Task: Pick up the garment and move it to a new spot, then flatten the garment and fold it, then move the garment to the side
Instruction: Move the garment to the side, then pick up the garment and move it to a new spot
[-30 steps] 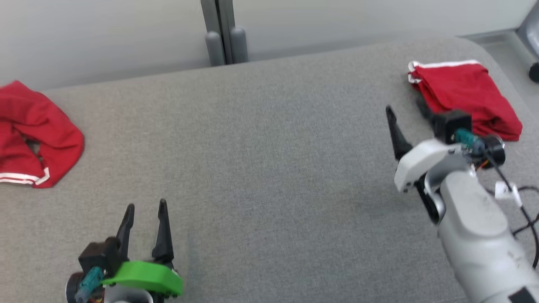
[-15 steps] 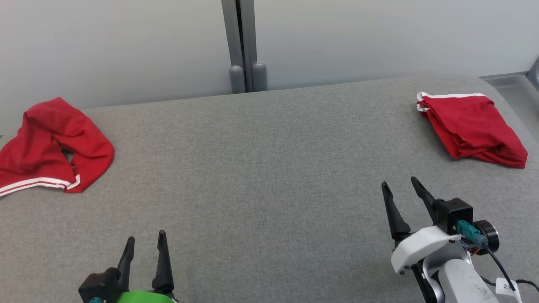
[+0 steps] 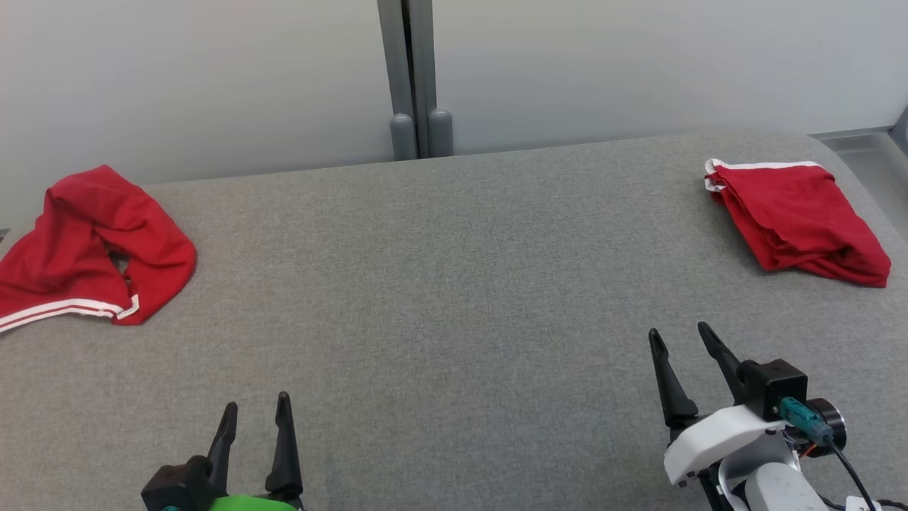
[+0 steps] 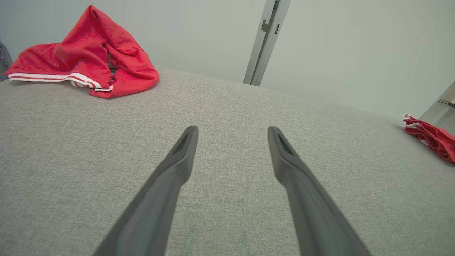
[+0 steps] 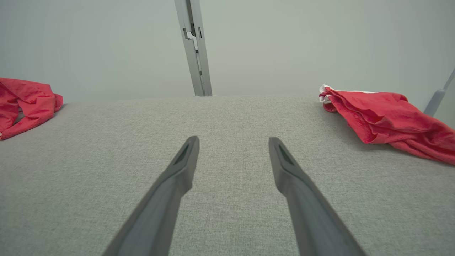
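The left gripper [image 3: 257,399] and right gripper [image 3: 677,328] hover empty, jaws wide apart; the garment [image 3: 798,213], seemingly folded, lies on the counter [image 3: 454,284].

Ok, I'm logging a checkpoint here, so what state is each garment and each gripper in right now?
Folded red garment: roughly folded, lying at the right end of the table, nothing touching it.
Crumpled red garment: bunched up, not folded, at the table's left end.
Left gripper: open, holding nothing.
Right gripper: open, holding nothing, away from the folded garment.
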You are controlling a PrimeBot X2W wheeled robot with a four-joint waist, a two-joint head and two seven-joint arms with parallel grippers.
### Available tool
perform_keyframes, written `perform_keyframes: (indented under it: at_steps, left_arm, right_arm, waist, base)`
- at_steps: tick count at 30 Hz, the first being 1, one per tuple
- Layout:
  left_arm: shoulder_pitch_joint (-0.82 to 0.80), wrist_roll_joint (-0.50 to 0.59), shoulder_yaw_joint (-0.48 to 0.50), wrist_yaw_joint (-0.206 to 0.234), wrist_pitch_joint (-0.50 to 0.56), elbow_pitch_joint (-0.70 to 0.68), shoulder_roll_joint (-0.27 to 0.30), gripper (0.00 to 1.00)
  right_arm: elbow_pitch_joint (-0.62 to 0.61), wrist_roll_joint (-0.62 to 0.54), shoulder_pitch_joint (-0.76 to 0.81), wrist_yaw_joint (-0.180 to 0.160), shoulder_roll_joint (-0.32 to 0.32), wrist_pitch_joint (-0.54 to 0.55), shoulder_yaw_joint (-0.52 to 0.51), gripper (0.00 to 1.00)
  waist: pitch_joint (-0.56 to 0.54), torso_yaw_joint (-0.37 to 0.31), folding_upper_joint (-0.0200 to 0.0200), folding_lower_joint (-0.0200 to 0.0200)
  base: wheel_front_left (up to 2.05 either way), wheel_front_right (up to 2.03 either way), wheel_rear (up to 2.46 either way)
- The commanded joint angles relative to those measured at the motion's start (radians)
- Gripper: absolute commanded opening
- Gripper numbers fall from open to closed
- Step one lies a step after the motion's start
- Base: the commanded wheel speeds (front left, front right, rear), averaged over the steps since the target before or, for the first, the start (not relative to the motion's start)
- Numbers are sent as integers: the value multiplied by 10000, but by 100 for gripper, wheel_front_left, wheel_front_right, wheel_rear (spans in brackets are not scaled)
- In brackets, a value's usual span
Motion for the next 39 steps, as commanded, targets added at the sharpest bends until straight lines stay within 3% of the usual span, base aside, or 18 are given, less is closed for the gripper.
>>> perform_keyframes:
  at_steps: [1, 11, 27, 33, 39]
  left_arm:
    - [20, -10, -11, 52, -6, -24, 37, 100]
    - [-227, 33, -94, 35, -6, 52, 36, 100]
    - [-339, 211, 20, -16, -4, -66, 36, 100]
    - [-238, 200, 30, -39, -6, -107, 36, 100]
    - [-203, 175, 17, -24, -6, -166, 36, 100]
  right_arm:
    - [-44, -13, 77, -15, -35, -43, -7, 100]
    - [-38, 25, 101, -15, -35, -43, -30, 100]
    - [-116, 210, 119, -15, -34, -43, 328, 100]
    - [-42, 278, 41, -15, -37, -42, 617, 100]
    - [-52, 286, 16, -15, -40, -43, 749, 100]
  waist:
    - [-5, 3, 0, 0]
    - [-21, 324, 0, 0]
    - [-12, 3245, 0, 0]
    - [-17, 3854, 0, 0]
    - [54, 4047, 0, 0]
  base:
    - [0, 0, 0]
    - [0, 0, 0]
    - [0, 0, 0]
    - [0, 0, 0]
    - [0, 0, 0]
